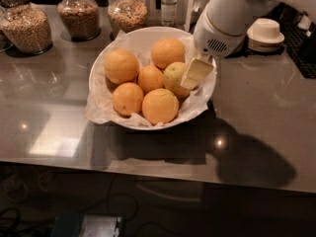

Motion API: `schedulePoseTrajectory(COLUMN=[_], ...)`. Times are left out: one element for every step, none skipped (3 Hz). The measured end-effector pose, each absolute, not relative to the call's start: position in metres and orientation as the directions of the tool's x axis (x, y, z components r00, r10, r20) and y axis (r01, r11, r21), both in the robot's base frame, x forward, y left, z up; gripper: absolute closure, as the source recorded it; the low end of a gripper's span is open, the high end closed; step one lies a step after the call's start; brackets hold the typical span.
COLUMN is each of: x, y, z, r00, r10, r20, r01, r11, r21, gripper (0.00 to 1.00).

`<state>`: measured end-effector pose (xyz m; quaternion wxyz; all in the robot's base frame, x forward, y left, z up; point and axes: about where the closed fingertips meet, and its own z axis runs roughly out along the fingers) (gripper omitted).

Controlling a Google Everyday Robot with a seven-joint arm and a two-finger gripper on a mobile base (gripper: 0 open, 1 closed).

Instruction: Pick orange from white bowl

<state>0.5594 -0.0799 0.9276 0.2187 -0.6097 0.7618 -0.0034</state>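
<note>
Claw (pixel 196 73) is down inside the white bowl (pixel 143 32), on its right side, and I'm looking at a pale cream pad pressed right up against the right flank of the orange (pixel 173 77), the dull yellow-green one. From this angle I can't tell whether the claw is wide, narrow or holding it, because the near pad covers whatever is behind. The white arm (pixel 227 19) slants in from the upper right, its rounded vented end hanging just over the bowl's right rim. The orange sits right of centre in the bowl, resting among the fruit. Five brighter oranges are packed around it: one (pixel 168 52) just behind, a small one (pixel 149 78) touching its left side, one (pixel 160 105) just in front, one (pixel 127 98) at front left and one (pixel 121 65) at back left. Crinkled white paper (pixel 98 112) lines the bowl and spills over its left and front edges. The bowl stands on a dark glossy counter (pixel 256 102). Along the back are three glass jars (pixel 79 14) of grain and a small bottle (pixel 168 4). At far right, well apart, is a stack of small white dishes (pixel 265 33).
</note>
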Motion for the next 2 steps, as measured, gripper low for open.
schedulePoseTrajectory(x=[0.5622, 0.5643], y=[-0.0820, -0.0800], z=[0.9203, 0.9172], r00=[-0.186, -0.188], r10=[-0.923, -0.922], r20=[-0.336, -0.339], r01=[-0.921, -0.921], r11=[0.283, 0.286], r21=[-0.267, -0.264], gripper=[0.43, 0.41])
